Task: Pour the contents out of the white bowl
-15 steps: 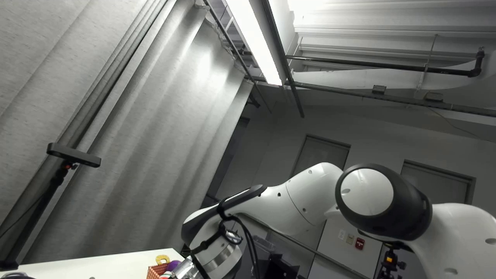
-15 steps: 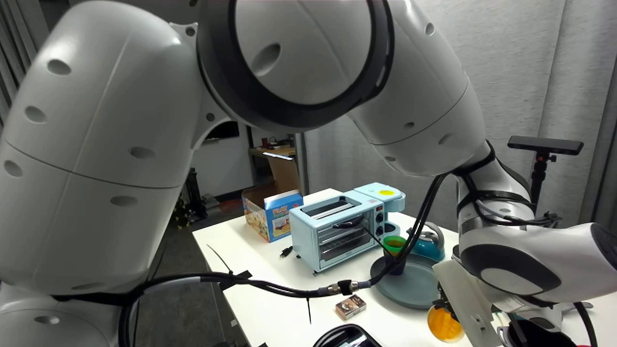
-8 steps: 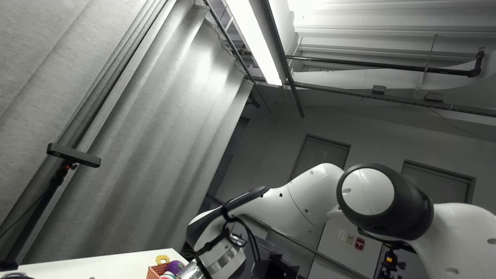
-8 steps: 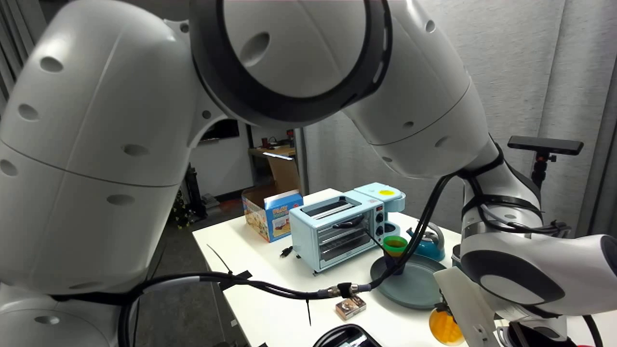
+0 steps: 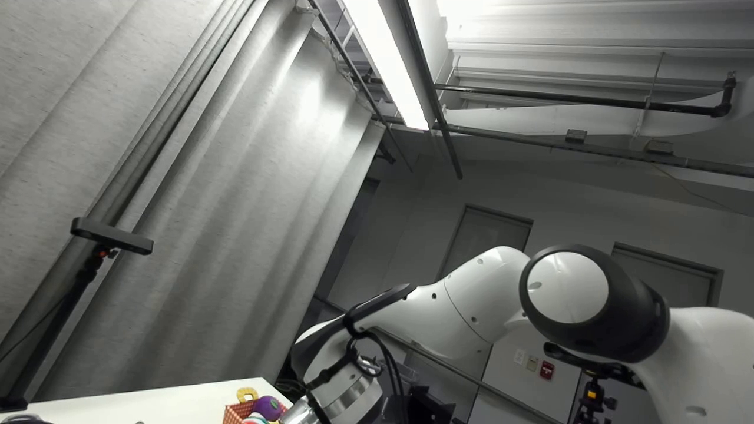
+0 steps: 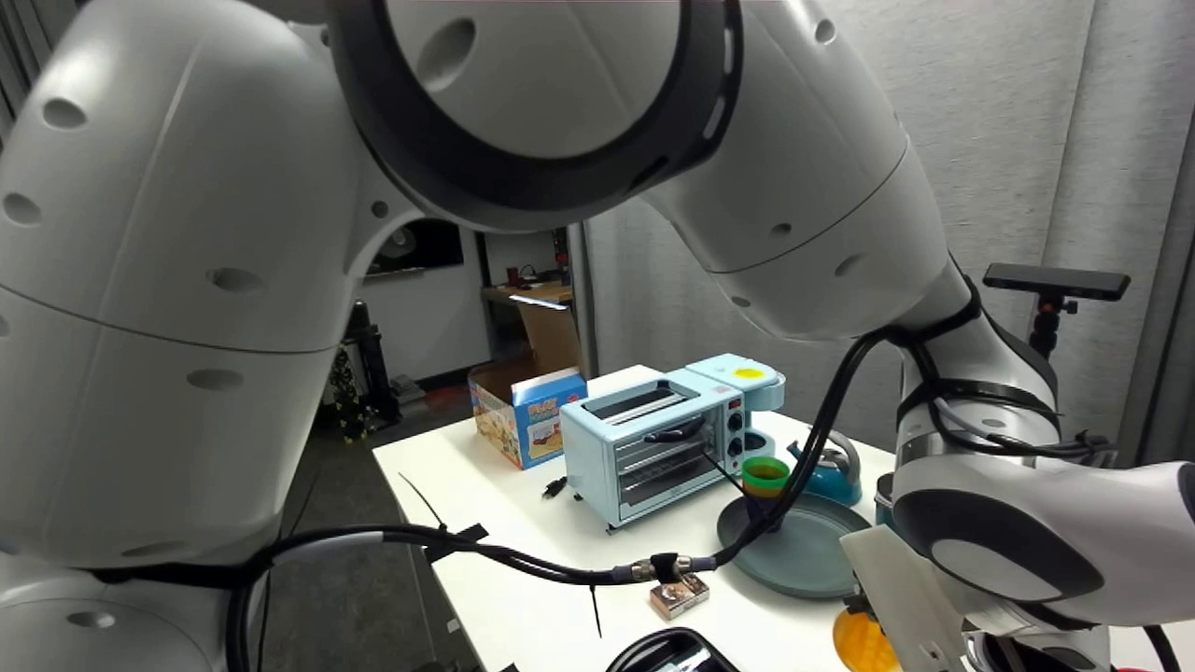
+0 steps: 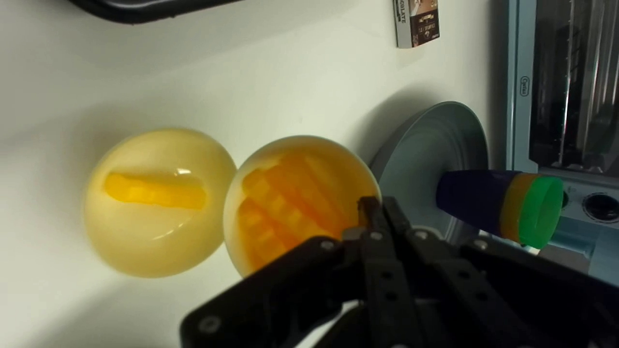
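In the wrist view, farthest left of the grey plate (image 7: 430, 150), one pale yellow bowl (image 7: 159, 154) is seen, one yellow piece (image 7: 154, 192) lying in it. Between it and the plate, the white-rimmed bowl (image 7: 353, 171) is held, its rim clenched by the one gripper (image 7: 382, 203). At least three orange-yellow strips (image 7: 285, 208) are contained there; through overlap, an exact count cannot be made. Whether the two bowls touch cannot be told. Above the plate, apart from it, one small box (image 7: 417, 21) is seen, on which "OLATE" can be read. On the plate one stack of cups (image 7: 493, 203) is set, its colours counted as three: purple, orange and green. Right of the plate, one light-blue toaster oven (image 7: 563, 130) is found, its badge too small to be read. In an exterior view, "PLAY" can be read on one blue box (image 6: 537, 425), well left of the plate, and one blue kettle (image 6: 834, 481) is seen just behind the plate.
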Motion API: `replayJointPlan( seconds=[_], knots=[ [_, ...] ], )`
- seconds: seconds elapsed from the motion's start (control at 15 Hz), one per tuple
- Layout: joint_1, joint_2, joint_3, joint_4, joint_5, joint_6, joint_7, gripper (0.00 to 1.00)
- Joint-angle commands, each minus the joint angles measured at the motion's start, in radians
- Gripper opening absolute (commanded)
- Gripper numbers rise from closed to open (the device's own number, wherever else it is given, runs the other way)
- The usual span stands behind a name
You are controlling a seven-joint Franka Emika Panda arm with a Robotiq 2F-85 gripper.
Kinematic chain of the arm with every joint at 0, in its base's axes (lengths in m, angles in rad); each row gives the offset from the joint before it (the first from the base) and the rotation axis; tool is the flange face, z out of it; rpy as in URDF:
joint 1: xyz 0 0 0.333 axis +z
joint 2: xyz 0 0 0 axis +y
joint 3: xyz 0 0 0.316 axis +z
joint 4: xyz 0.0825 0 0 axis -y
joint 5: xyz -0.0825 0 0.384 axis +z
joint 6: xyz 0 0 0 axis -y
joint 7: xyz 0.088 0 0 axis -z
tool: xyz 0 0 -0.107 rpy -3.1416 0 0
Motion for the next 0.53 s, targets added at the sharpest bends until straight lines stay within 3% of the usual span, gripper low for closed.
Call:
replayJointPlan(
  seconds=[0.0, 0.47],
  knots=[
    [-0.005, -0.052, -0.014, -0.049, 0.061, 0.016, -0.076, 0.01],
    [-0.007, -0.067, -0.034, -0.069, 0.158, -0.017, -0.207, 0.01]
  ],
)
